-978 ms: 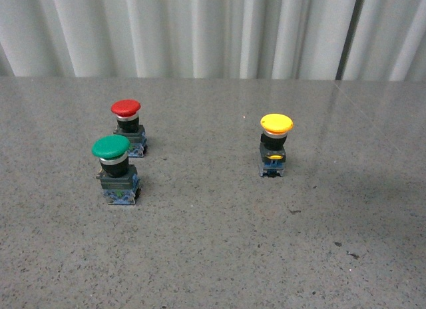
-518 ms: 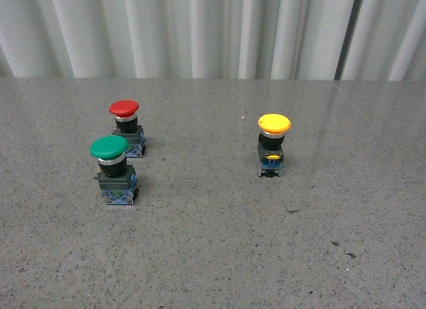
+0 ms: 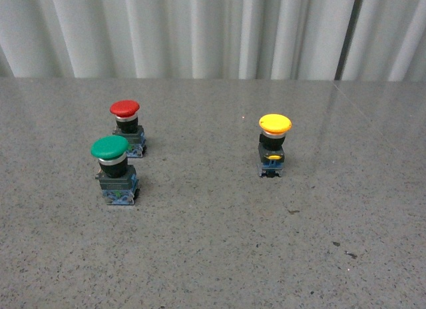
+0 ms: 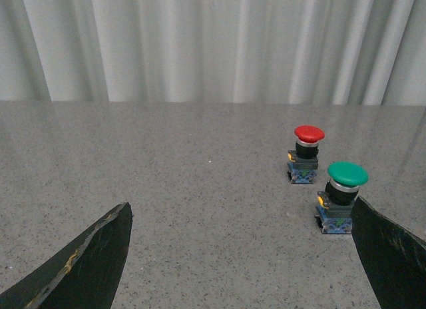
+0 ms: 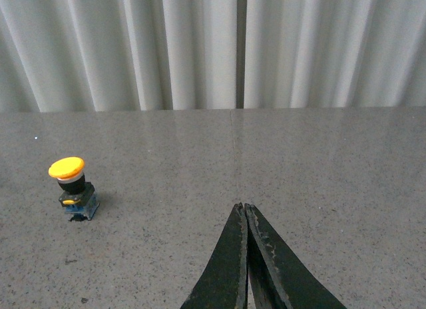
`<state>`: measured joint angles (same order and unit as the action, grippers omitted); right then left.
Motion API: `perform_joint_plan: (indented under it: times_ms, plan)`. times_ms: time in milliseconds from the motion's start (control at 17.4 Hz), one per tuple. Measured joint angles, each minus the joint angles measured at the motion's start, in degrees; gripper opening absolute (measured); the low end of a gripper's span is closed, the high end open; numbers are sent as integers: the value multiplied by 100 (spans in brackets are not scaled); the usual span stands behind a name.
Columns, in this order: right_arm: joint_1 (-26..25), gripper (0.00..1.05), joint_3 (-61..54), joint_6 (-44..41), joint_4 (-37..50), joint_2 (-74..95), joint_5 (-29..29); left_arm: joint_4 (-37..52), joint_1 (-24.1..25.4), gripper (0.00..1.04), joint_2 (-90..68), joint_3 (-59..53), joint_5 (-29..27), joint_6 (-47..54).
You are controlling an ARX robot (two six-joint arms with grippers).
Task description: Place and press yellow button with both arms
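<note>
The yellow button [image 3: 274,144] stands upright on the grey surface [image 3: 213,242], its long axis vertical with the cap on top, toward the right edge and well apart from the green button [image 3: 113,170] and red button [image 3: 126,127], which sit close together toward the left edge. Neither arm shows in the front view. The right gripper [image 5: 244,256] has its fingers pressed together with nothing between them, and in its wrist view the yellow button lies ahead and off to one side, well apart from the fingertips. The left gripper [image 4: 239,256] is spread wide and empty, facing the green and red buttons; the yellow one is absent from its view. The right arm is likely nearer and better placed to reach the yellow button first.
</note>
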<state>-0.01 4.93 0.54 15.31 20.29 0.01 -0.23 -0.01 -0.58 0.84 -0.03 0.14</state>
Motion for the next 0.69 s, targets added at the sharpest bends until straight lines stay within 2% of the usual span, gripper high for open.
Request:
perform_joint_plan:
  times_ms: [403,460,633,690]
  plan:
    - [0,2,-284,-13,-424,-695,0,0,0,98,0,0,0,0]
    - [0,2,-407,-13,-260,-791,0,0,0,98,0,0,0,0]
    - [0,2,-424,-17,-538,-1047,0,0,0,98,0,0,2,0]
    - [0,2,-415,-15,-979,-1331,0,2,0,98,0,0,0,0]
